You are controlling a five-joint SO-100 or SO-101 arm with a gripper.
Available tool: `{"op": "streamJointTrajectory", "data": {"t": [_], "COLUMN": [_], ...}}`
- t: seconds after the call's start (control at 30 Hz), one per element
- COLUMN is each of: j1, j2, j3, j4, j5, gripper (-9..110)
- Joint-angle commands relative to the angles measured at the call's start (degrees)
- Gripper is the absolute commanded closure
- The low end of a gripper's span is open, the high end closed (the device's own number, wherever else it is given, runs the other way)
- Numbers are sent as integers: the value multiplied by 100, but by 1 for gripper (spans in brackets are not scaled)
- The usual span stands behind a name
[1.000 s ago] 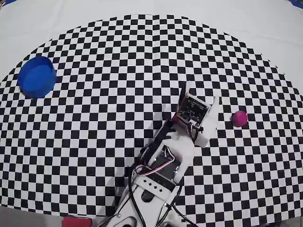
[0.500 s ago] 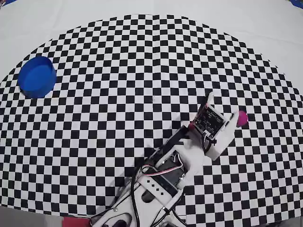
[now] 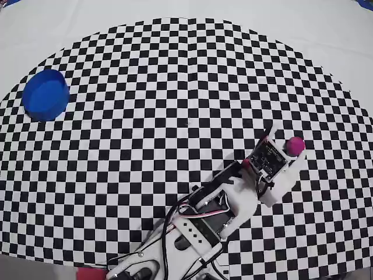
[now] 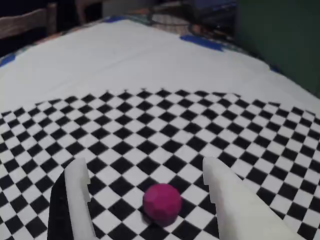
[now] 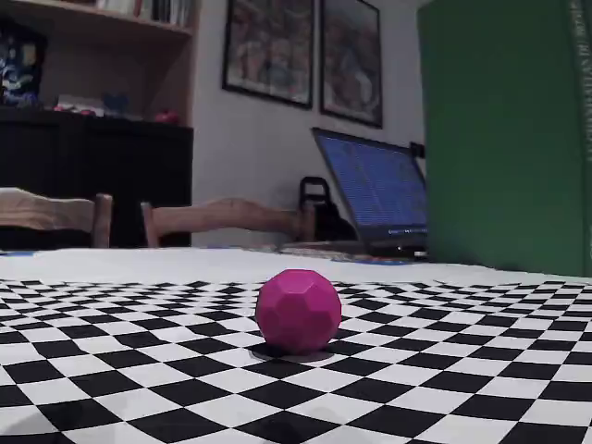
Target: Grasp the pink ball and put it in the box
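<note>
Your tool (image 4: 145, 192) is spread apart, its fingers (image 4: 80, 200) on either side of the ball (image 4: 162, 202), not touching it. The ball sits on the checkered bench (image 3: 145, 116), far from the box (image 3: 45, 94).

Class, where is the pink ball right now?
In the overhead view the pink ball lies on the checkered mat at right, just off the gripper; the wrist view shows it between the open fingers.
</note>
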Motion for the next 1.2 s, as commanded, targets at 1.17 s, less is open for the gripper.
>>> {"op": "streamJointTrajectory", "data": {"t": [1.17], "j1": [229], "j2": [-334], "j3": [44], "j4": [-202], "j5": [-53], "gripper": [73]}}
